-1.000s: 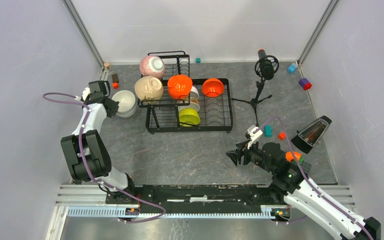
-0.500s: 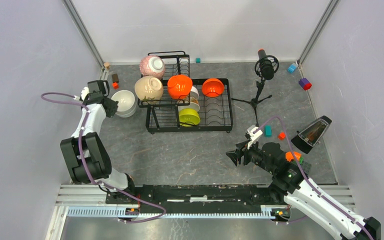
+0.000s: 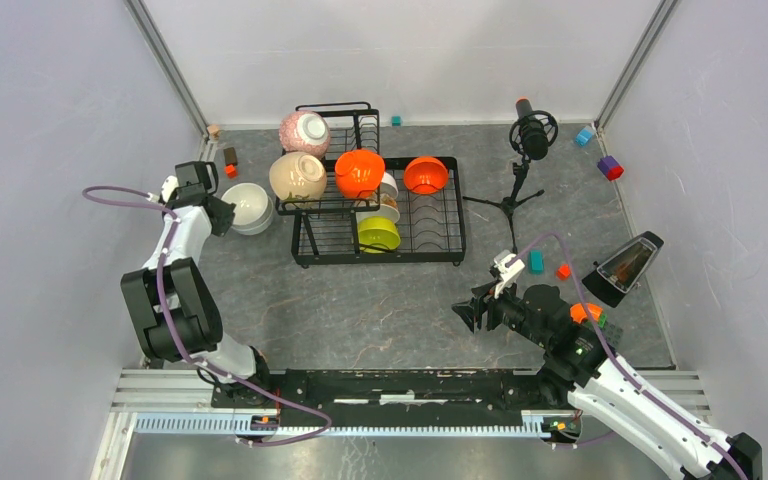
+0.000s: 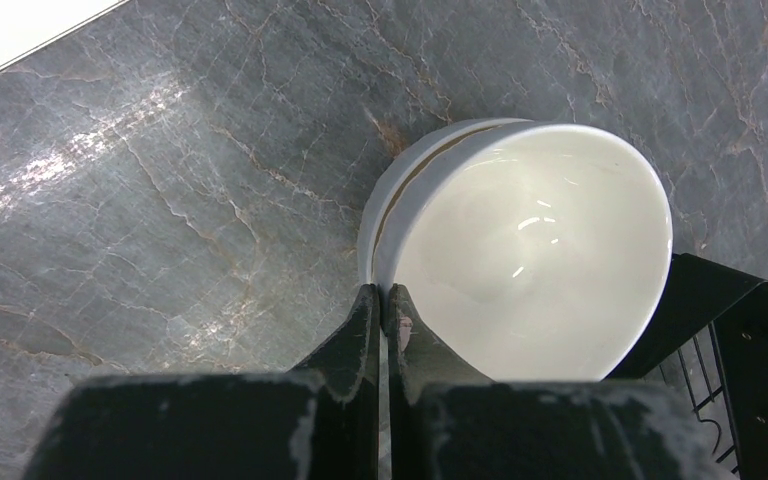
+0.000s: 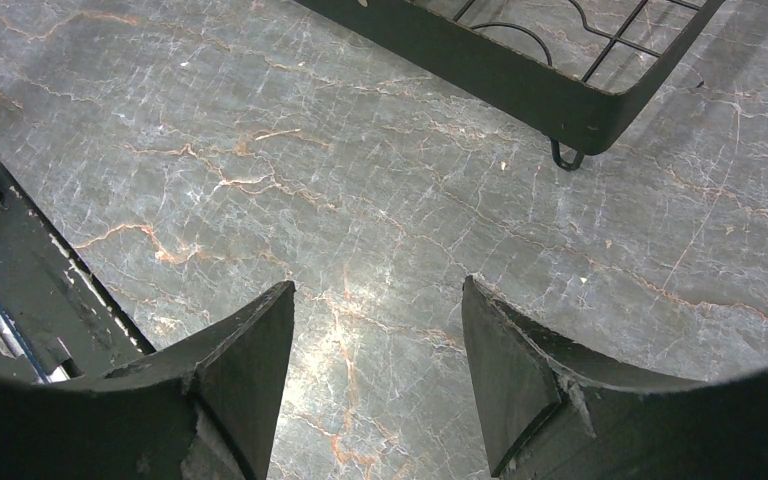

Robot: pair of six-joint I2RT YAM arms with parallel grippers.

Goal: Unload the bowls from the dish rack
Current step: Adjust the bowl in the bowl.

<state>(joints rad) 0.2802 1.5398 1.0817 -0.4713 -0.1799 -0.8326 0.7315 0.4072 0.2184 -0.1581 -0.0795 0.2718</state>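
The black wire dish rack (image 3: 430, 228) stands at the back centre. Its upper shelf carries a pink-speckled bowl (image 3: 304, 132), a beige bowl (image 3: 297, 177) and an orange bowl (image 3: 359, 172). In the lower tray sit a second orange bowl (image 3: 426, 175), a lime green bowl (image 3: 378, 234) and pale bowls (image 3: 389, 203) on edge. Left of the rack a white bowl (image 4: 530, 250) rests in another white bowl (image 4: 400, 180) on the table. My left gripper (image 4: 383, 295) is shut on the upper bowl's rim, one finger inside and one outside. My right gripper (image 5: 380, 300) hangs open over bare table, near the rack's corner (image 5: 580, 100).
A microphone on a black tripod (image 3: 522, 165) stands right of the rack. Small coloured blocks (image 3: 536, 262) lie near the right arm and along the back wall. A black wedge-shaped object (image 3: 625, 265) sits at the right. A rack leg (image 4: 720, 310) is close beside the stacked bowls.
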